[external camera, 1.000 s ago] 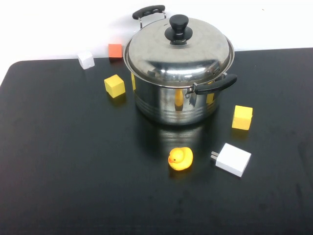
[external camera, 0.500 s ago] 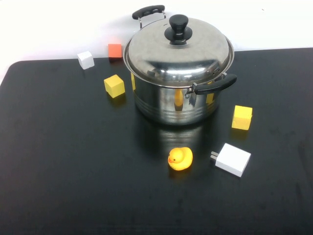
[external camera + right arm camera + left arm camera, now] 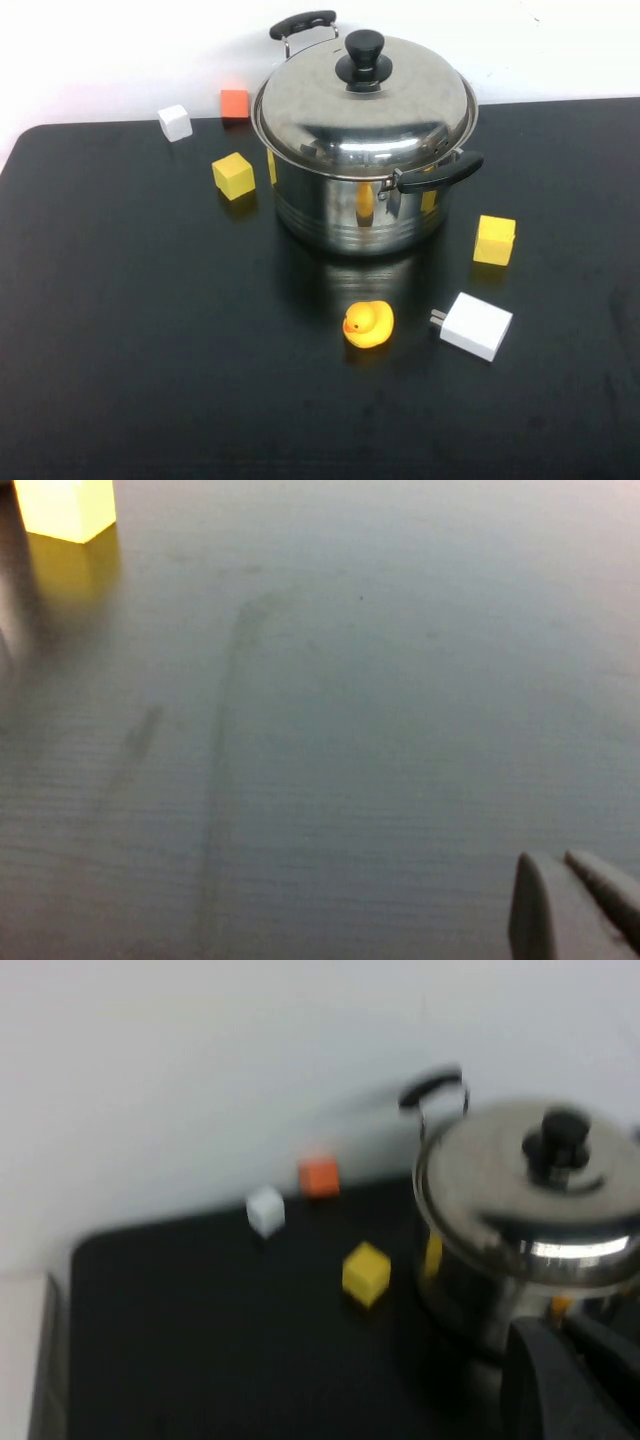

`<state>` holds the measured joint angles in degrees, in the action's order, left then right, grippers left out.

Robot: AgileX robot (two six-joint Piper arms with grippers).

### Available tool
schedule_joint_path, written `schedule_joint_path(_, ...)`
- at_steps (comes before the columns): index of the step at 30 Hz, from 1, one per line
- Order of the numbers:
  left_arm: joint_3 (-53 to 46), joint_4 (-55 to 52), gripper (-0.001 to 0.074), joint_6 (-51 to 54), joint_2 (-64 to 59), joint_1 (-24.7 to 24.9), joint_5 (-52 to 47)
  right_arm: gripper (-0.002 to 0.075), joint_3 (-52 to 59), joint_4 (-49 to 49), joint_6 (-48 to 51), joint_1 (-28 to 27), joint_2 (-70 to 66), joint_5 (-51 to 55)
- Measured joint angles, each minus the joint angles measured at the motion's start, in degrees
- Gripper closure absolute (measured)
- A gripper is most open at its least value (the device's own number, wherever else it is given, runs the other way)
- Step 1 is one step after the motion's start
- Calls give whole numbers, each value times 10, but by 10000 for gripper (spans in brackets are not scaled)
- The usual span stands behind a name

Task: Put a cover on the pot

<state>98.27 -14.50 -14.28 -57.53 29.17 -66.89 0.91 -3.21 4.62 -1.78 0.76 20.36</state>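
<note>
Black tabletop (image 3: 150, 330) met a white wall at its far edge. Near that edge's middle stood the pot (image 3: 362, 205), its lid (image 3: 365, 105) already seated, so covering looked done; next called only for both arms staying clear. Contents were hidden. Left gripper (image 3: 560, 1385) hovered near the pot, right gripper (image 3: 575, 905) over bare table; both were shut on nothing.

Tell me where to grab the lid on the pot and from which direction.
Grip the black knob at the top centre of the lid, coming straight down from above. It stands upright and proud of the smooth dome, which offers nothing else to pinch. The lid already sits on the pot. Neither end effector is near.
</note>
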Motion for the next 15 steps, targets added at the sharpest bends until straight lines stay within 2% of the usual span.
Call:
schedule_joint_path(7, -32, 31, 736, -20, 184, -2, 35, 728, 0, 0, 0, 0, 0, 0)
schedule_joint_path(10, -109, 47, 736, -22, 260, -27, 88, 728, 0, 0, 0, 0, 0, 0)
schedule_joint_path(15, -307, 55, 737, -23, 355, -101, 215, 728, 0, 0, 0, 0, 0, 0)
